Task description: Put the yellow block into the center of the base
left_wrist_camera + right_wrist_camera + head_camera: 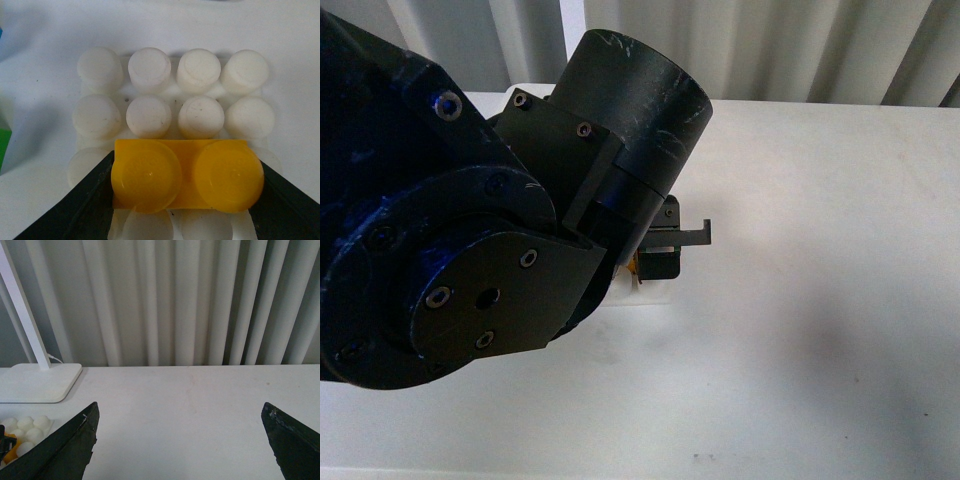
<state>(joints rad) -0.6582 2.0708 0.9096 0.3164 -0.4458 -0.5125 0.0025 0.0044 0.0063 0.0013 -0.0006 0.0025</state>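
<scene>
Holding yellow block [186, 175] clenched in left end effector [187, 200], over base [175, 95], third stud row. Right end effector [180, 450] released, clear above worktop [200, 405]. Advice: align studs with centre, press straight down, then release.

Even soft daylight-like lighting, front view slightly blurred with a bluish cast on the dark arm [450, 230], faint broad shadow across the tabletop [820, 330], left wrist view close and soft-focused, yellow block [186, 175] bright and saturated, right wrist view sharper, curtain [200, 300] evenly lit
</scene>
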